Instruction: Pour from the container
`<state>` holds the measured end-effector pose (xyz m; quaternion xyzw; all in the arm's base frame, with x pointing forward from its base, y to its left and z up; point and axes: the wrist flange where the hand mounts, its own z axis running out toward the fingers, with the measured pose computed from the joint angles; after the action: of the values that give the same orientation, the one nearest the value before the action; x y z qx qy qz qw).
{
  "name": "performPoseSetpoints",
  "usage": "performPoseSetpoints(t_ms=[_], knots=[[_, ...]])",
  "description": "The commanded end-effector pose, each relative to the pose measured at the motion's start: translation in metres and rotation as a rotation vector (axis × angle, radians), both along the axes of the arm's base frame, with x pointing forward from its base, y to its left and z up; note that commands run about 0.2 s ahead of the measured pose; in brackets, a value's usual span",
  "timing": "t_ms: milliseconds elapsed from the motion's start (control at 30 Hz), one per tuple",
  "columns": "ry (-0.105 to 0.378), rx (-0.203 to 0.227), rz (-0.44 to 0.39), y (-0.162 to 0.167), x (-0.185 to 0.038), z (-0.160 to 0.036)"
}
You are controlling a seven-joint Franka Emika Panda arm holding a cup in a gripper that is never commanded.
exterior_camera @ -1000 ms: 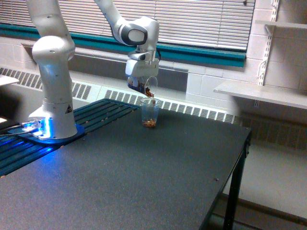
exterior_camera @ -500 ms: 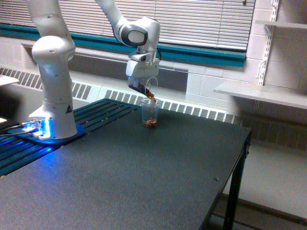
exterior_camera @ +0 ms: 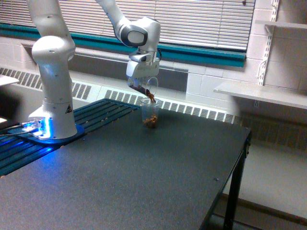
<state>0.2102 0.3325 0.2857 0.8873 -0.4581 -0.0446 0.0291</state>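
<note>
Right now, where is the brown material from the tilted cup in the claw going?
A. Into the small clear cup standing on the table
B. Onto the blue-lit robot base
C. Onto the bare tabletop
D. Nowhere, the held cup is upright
A: the container in the claw is tipped, and brown material streams down from its rim into the small cup standing below it.

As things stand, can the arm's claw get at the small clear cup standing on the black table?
Probably not to grasp: the claw is already shut on the tilted clear plastic tumbler, pouring brown bits into the small clear cup. Nothing else stands around that cup on the black table.
</note>
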Motion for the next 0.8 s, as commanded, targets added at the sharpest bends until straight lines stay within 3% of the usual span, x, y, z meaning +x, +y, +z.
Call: performPoseSetpoints(t_ms=[33, 800], knots=[[0.011, 0.023, 0.024, 0.0001, 0.0025, 0.0006], [0.054, 0.084, 0.008, -0.0047, 0.0087, 0.0042]])
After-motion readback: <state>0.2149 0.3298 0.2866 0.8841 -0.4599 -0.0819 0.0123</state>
